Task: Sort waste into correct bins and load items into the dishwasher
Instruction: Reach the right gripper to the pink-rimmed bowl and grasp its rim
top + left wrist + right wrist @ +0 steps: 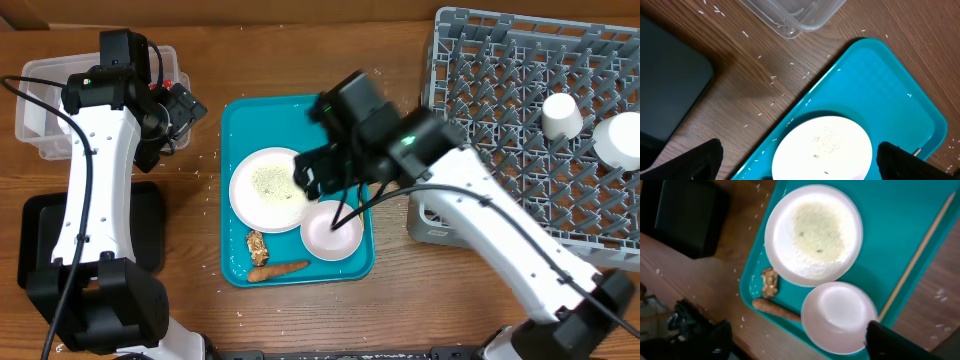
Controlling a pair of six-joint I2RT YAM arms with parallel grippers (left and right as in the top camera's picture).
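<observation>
A teal tray point(270, 120) holds a white plate point(268, 188) dusted with rice crumbs, a small white bowl point(332, 232), a brown food scrap point(257, 246) and an orange carrot piece point(278, 270). In the right wrist view a wooden chopstick point(917, 260) lies along the tray's edge. My right gripper point(795, 340) is open above the bowl point(837, 315), holding nothing; overhead it point(318, 178) hovers over the plate's right side. My left gripper point(797, 165) is open and empty above the table just left of the tray.
A grey dish rack point(500, 90) at the right holds two white cups point(561, 115) point(618, 138). A clear plastic bin point(40, 100) stands at the back left and a black bin point(40, 240) at the front left. Rice grains are scattered on the wood.
</observation>
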